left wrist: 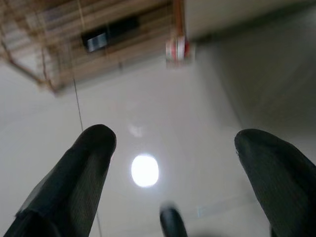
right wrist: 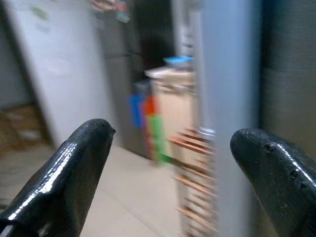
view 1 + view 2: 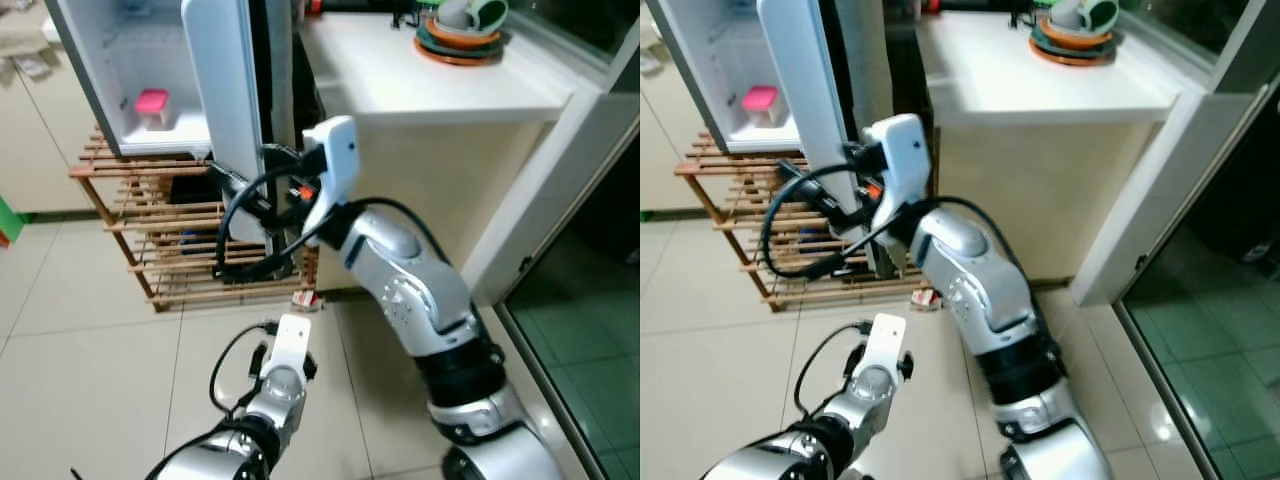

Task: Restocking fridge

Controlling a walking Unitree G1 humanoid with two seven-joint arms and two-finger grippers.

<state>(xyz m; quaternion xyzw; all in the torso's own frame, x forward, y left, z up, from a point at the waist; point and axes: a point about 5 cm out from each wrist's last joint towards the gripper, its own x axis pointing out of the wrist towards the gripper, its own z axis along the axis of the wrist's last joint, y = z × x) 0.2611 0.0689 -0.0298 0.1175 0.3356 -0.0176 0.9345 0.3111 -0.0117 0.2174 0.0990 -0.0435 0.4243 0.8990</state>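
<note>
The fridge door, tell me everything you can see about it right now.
The fridge door is a tall white slab, smooth and glossy, standing open and seen nearly edge-on. Beside it the open fridge shows a pale interior with a pink container on a shelf. The door's lower end hangs in front of a wooden slatted rack. The right gripper, fingers apart, is raised at the door's edge; whether it touches cannot be told.

Fridge door (image 2: 232,123) edge and wooden rack (image 1: 74,44) motion-blurred; small packet (image 3: 305,298) unreadable.
</note>
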